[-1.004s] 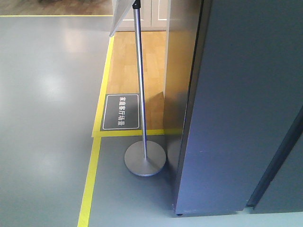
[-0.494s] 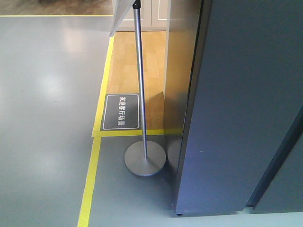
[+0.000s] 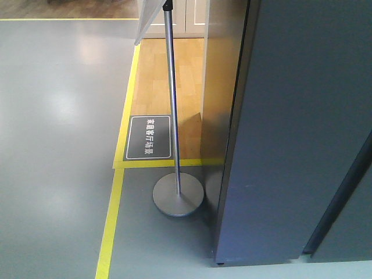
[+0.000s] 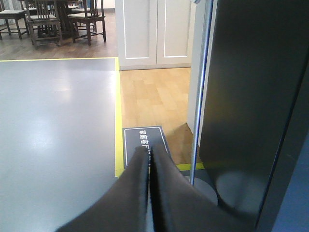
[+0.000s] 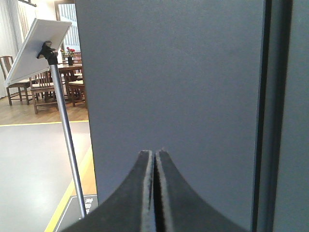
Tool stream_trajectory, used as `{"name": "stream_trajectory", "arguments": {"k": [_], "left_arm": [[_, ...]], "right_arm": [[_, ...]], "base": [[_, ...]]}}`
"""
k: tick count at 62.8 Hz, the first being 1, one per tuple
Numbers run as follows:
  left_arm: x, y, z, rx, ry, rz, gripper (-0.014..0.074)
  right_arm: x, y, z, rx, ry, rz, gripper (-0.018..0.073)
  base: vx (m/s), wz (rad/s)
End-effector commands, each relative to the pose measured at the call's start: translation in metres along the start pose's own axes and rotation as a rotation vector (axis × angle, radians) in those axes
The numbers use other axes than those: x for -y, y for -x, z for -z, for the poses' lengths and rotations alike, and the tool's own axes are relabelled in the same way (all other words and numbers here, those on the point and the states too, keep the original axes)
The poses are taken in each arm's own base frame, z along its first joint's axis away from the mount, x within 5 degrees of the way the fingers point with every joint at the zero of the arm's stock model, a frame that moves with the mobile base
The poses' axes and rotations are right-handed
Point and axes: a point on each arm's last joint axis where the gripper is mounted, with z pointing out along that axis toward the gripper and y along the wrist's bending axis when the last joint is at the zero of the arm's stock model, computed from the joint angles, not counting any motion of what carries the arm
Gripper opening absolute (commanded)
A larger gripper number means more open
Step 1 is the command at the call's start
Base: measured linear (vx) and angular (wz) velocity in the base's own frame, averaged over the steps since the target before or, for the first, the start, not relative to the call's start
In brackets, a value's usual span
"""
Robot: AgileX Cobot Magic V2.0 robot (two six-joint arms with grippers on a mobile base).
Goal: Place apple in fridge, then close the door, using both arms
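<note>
My left gripper (image 4: pixel 148 157) has its fingers pressed together with nothing between them, and my right gripper (image 5: pixel 155 157) is the same, its two pads meeting along a thin seam and holding nothing. The fridge (image 3: pixel 290 128) fills the 3 o'clock side of the front view: a tall, dark grey, matte slab standing on the grey floor (image 3: pixel 52 116), with a dark vertical gap toward its 4 o'clock edge. My right wrist points level and straight at that grey face, close up. My left wrist points slightly downward, past the fridge's edge at 3 o'clock, toward a black floor sign (image 4: pixel 142 140) on the wood flooring. A sign stand (image 3: pixel 174 145) rises just beside the fridge at 9 o'clock.
</note>
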Motion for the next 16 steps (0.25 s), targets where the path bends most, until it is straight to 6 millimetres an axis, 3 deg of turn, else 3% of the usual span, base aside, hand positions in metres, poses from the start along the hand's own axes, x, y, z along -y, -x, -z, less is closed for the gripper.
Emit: {"name": "stream_trajectory", "arguments": {"k": [1, 16], "left_arm": [[0.0007, -0.0023, -0.001, 0.058, -0.012, 0.007, -0.0006], [0.0007, -0.0023, -0.001, 0.058, -0.012, 0.007, -0.0006]], "right_arm": [[0.0004, 0.0025, 0.0013, 0.072, -0.005, 0.016, -0.0003], [0.0004, 0.0025, 0.0013, 0.072, -0.005, 0.016, -0.0003]], "base": [[0.0, 0.0], [0.0, 0.0]]}}
